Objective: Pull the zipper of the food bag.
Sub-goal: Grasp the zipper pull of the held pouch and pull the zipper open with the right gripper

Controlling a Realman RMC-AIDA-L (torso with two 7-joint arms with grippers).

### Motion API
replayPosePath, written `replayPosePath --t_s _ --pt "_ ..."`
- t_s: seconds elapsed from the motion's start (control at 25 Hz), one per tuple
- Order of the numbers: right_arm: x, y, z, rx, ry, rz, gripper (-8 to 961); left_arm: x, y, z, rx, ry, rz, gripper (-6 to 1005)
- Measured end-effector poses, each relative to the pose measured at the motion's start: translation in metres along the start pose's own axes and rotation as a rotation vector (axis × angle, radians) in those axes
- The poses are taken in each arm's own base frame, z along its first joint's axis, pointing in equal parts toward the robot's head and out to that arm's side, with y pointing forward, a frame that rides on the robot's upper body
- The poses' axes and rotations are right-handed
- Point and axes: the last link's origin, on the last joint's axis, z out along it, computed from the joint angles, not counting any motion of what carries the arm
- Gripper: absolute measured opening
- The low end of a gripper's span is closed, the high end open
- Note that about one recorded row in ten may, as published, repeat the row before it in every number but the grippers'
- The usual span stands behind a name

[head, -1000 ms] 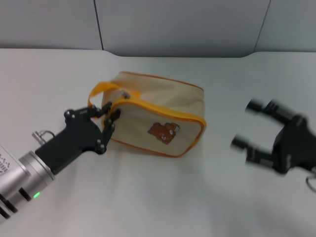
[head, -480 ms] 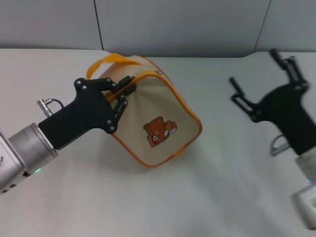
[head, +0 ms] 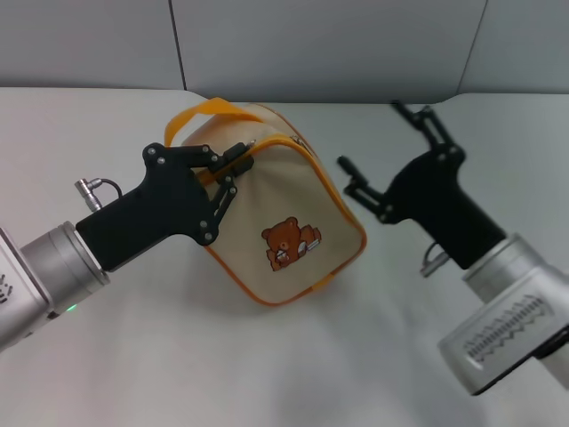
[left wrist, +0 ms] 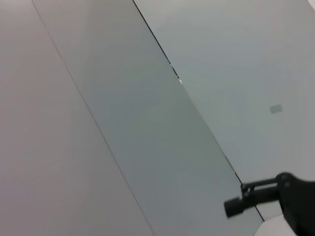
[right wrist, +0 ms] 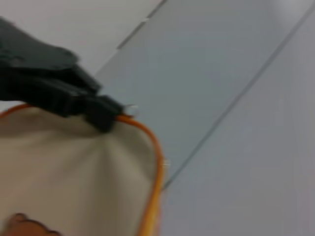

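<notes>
The food bag sits near the middle of the white counter, tipped up so one corner points down and the brown bear faces the camera. The left gripper comes in from the left side and its jaws are clenched on the orange-edged top of the bag, right where the zipper runs. The orange loop handle sticks up just behind those jaws. In the right wrist view, the same dark fingertips pinch the orange edge of the bag, with a small shiny bit beside them. The right gripper hangs in the air just to the right of the bag, not touching it, and its jaws are spread wide apart. One thin finger points toward the bag's side. Nothing stands between that gripper and the bag. Behind the counter is a grey wall with thin dark seams. The left wrist view shows mostly that wall, plus the other arm's dark finger far off.
</notes>
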Motion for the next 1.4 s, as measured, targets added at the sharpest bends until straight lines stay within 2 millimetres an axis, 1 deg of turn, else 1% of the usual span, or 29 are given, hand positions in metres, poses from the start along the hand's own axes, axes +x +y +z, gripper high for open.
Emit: replayPosePath --t_s 0.16,0.32,0.6,0.8,1.0,1.24,1.4 --pt "-0.009 0.009 0.004 -0.044 -0.037 0.008 844 0.000 0.002 0.003 -0.012 0.003 0.004 61" --pt "-0.015 0.014 0.006 -0.058 -0.058 0.026 844 0.000 0.003 0.005 -0.025 0.005 0.006 61" --pt "-0.027 0.013 0.005 -0.007 -0.103 0.072 843 0.000 0.004 0.006 -0.030 0.002 0.005 58" --pt "-0.027 0.013 0.003 0.010 -0.093 0.092 843 0.000 0.004 0.007 -0.031 0.001 0.003 55" --pt "-0.026 0.018 0.002 -0.009 -0.075 0.104 843 0.000 0.004 0.009 -0.033 0.001 -0.002 52" --pt "-0.031 0.031 -0.002 -0.084 -0.101 0.094 742 -0.001 0.004 0.011 -0.035 -0.002 -0.005 48" --pt "-0.031 0.032 -0.003 -0.088 -0.104 0.076 674 0.000 0.003 0.012 -0.036 -0.001 -0.006 46"
